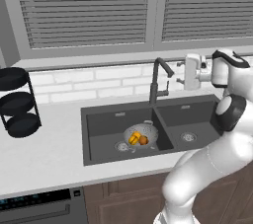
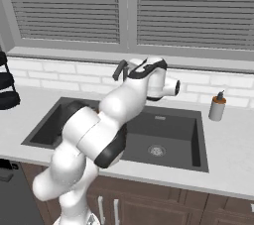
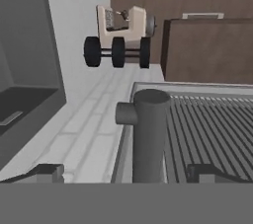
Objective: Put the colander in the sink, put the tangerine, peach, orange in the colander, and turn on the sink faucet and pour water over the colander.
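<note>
The silver colander (image 1: 141,135) stands in the left basin of the dark double sink (image 1: 99,119). Orange and yellow fruit (image 1: 138,139) lies inside it; I cannot tell tangerine, peach and orange apart. The sink faucet (image 1: 157,82) rises behind the divider, its spout hooked to the right, and no water runs from it. My gripper (image 1: 181,72) hangs open just right of the spout, fingers pointing left at it. In the hand view the faucet spout (image 3: 148,134) with its outlet stub stands between my spread fingertips (image 3: 49,171), and the gripper (image 3: 126,171) touches nothing.
A black three-shelf rack (image 1: 17,102) stands on the counter at the far left. A beige soap bottle (image 2: 217,107) sits right of the sink (image 2: 163,130). Window blinds and a sill run close behind the faucet. My own arm covers the left basin in the right base view.
</note>
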Controlling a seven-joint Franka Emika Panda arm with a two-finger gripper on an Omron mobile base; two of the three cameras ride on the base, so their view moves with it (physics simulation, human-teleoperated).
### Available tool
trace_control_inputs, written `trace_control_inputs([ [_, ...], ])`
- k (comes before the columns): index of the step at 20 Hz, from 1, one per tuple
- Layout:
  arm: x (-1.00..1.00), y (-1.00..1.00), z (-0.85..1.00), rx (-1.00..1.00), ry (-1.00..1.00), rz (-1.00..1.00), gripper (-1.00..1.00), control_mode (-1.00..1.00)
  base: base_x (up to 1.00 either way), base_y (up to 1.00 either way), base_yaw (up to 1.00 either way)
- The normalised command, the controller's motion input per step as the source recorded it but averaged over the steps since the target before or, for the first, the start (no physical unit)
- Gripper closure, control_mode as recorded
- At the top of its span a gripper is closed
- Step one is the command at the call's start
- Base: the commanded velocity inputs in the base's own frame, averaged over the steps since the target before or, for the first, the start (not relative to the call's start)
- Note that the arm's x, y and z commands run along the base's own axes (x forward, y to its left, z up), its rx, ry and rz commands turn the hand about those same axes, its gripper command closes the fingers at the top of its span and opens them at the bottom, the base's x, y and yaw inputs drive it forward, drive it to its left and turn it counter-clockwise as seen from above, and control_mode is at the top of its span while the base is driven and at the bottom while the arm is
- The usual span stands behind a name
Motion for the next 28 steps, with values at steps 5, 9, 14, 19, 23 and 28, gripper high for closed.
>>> trace_control_inputs([
  [5,0.27,0.28,-0.03,0.0,-0.02,0.0,-1.0,-1.0,0.0,0.0,0.0],
  [9,0.41,0.27,0.0,0.0,-0.05,0.0,-1.0,-1.0,0.0,0.0,0.0],
  [14,0.17,0.43,0.0,0.0,-0.07,0.0,-1.0,-1.0,0.0,0.0,0.0],
  [19,0.07,0.51,0.0,0.0,-0.07,0.0,-1.0,-1.0,0.0,0.0,0.0],
  [23,0.08,0.66,0.0,-0.05,-0.05,0.0,-1.0,-1.0,0.0,0.0,0.0],
  [28,0.19,0.96,0.0,-0.15,-0.03,-0.01,-1.0,-1.0,0.0,0.0,0.0],
])
